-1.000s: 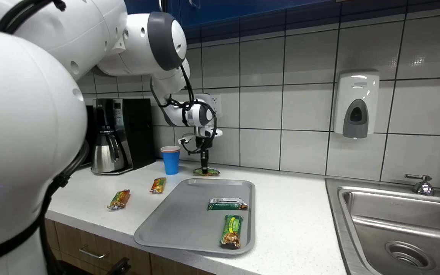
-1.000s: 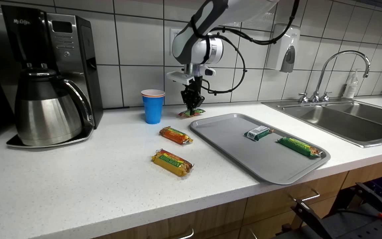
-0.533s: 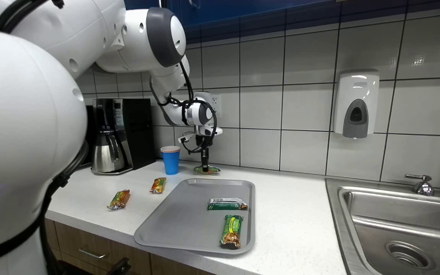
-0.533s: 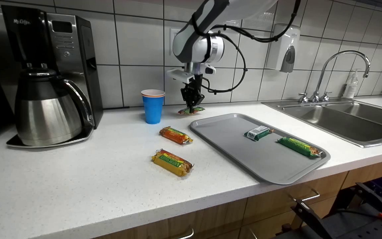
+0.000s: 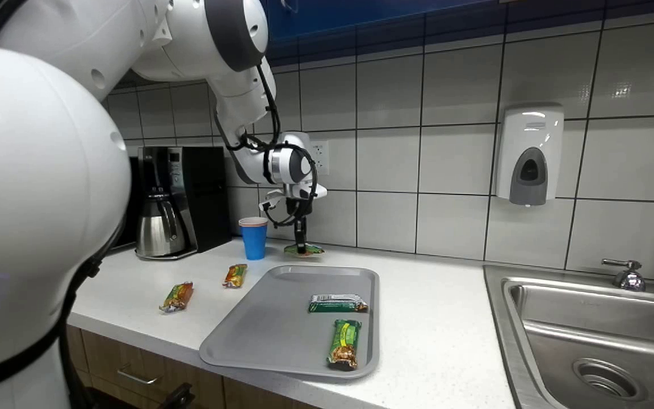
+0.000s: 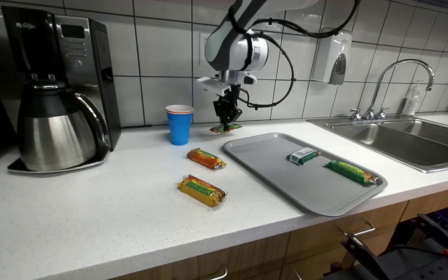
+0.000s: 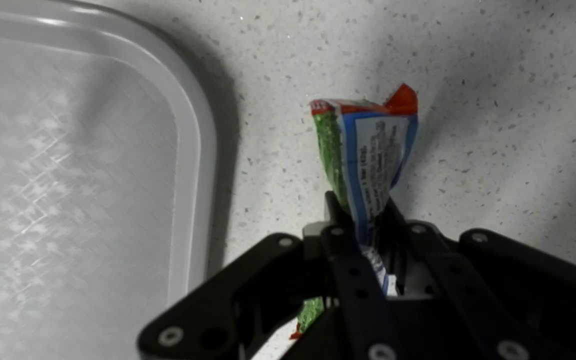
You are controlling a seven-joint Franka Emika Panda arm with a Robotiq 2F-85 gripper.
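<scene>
Near: gray tray (image 5: pixel 270 329). Farther, left: blue cup (image 5: pixel 254 241). Just beyond, right of cup, past tray's far edge: gripper (image 7: pixel 361 210) pinches green-wrapped bar (image 7: pixel 372 155), seemingly just above counter (image 5: pixel 435 329). Step reads as lifting; next move calls for steady pinch, clear of cup.

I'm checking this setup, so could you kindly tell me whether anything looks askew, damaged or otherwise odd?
Two things. The gray tray seems to jut slightly past the front edge of the counter. The held bar looks squeezed narrow where the gripper clamps it; damage inside cannot be told.
</scene>
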